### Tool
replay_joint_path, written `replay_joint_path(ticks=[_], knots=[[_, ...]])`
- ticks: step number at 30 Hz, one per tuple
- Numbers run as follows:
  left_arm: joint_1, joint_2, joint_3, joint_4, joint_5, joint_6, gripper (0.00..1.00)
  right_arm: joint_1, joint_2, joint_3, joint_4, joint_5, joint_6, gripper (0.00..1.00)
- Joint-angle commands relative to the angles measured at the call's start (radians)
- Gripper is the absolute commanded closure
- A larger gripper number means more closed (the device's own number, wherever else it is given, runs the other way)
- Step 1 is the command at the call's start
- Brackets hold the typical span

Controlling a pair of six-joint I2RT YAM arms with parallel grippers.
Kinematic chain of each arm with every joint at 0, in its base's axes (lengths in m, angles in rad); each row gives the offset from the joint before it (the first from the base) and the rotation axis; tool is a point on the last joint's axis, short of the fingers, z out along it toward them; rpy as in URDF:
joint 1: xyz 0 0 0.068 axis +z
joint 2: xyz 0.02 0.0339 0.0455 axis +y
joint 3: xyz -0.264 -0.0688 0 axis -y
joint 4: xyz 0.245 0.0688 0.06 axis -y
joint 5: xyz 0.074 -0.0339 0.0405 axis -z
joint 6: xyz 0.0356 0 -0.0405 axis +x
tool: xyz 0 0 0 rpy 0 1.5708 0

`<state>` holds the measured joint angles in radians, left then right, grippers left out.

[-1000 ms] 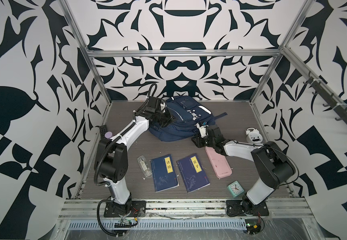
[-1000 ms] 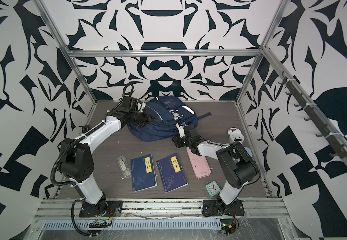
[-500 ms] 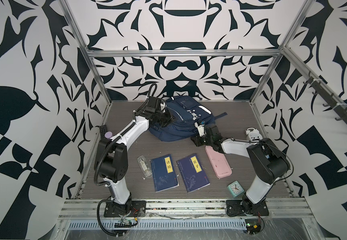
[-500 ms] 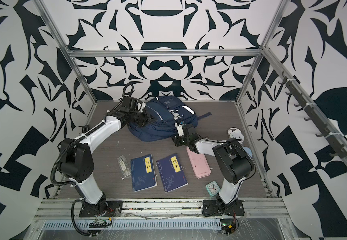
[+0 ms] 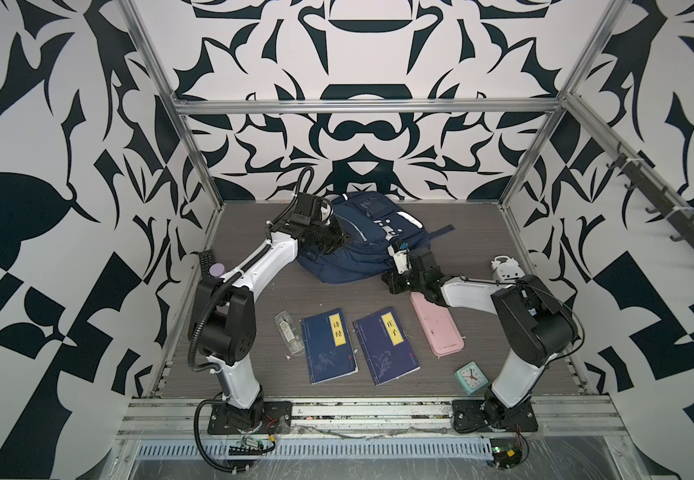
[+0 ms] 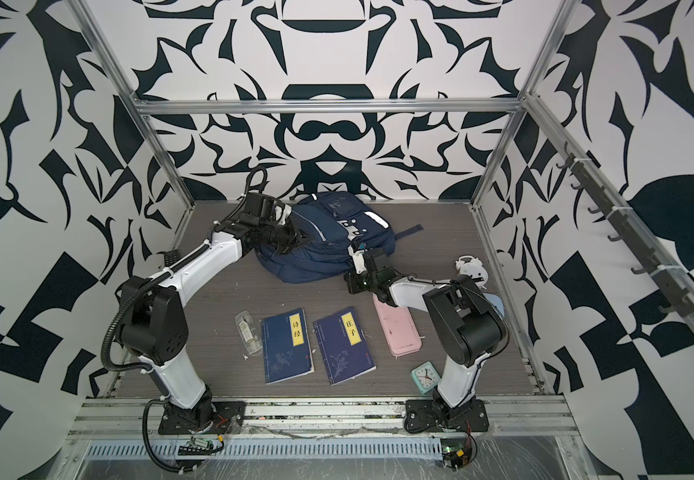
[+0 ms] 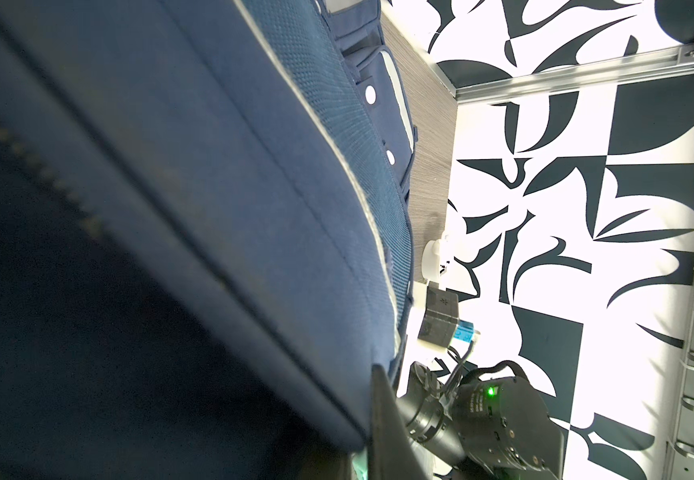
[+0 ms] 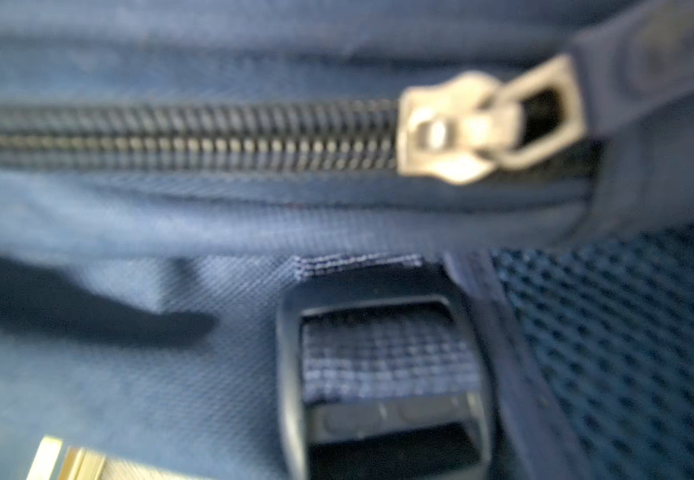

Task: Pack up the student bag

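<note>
Student bag (image 5: 362, 245) is laid at the far middle of the table (image 5: 482, 232), its left side pinched by the closed left gripper (image 5: 338, 241). The right gripper (image 5: 394, 272) is close to the zipper (image 8: 457, 126); its opening cannot be told. Yellow labels are read on the 诗经 book (image 5: 328, 345) and the 庄子 book (image 5: 385, 345).

Black-and-white patterned walls (image 5: 378, 54) and aluminium rails (image 5: 366, 109) enclose a grey wood-grain floor (image 5: 478, 232).

Your arms, quick rundown: left arm (image 5: 268, 266) and right arm (image 5: 468, 291) same build, white shell links, chunky black joint housings. Black ribbed hose (image 5: 202, 328) loops along left one. left gripper (image 5: 343, 241), right gripper (image 5: 391, 277) both black. Black base plates (image 5: 249, 417), thin red wires there. Green LED (image 7: 491, 391) lit on black housing.
</note>
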<state>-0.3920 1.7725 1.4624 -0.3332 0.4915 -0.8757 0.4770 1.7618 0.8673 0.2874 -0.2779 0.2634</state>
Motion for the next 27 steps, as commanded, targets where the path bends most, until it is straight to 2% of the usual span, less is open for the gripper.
replay_joint_path(ticks=[1,14,27], knots=[[0.010,-0.018,0.049,0.085,0.020,0.009,1.00,-0.003,-0.042,0.006,0.001,-0.015,0.003,0.94],[0.023,-0.009,0.059,0.091,0.028,0.003,1.00,0.019,-0.097,-0.011,-0.085,-0.030,-0.011,0.97],[0.009,0.000,0.052,0.122,0.032,-0.028,1.00,0.183,-0.084,0.132,-0.253,0.034,-0.058,0.93]])
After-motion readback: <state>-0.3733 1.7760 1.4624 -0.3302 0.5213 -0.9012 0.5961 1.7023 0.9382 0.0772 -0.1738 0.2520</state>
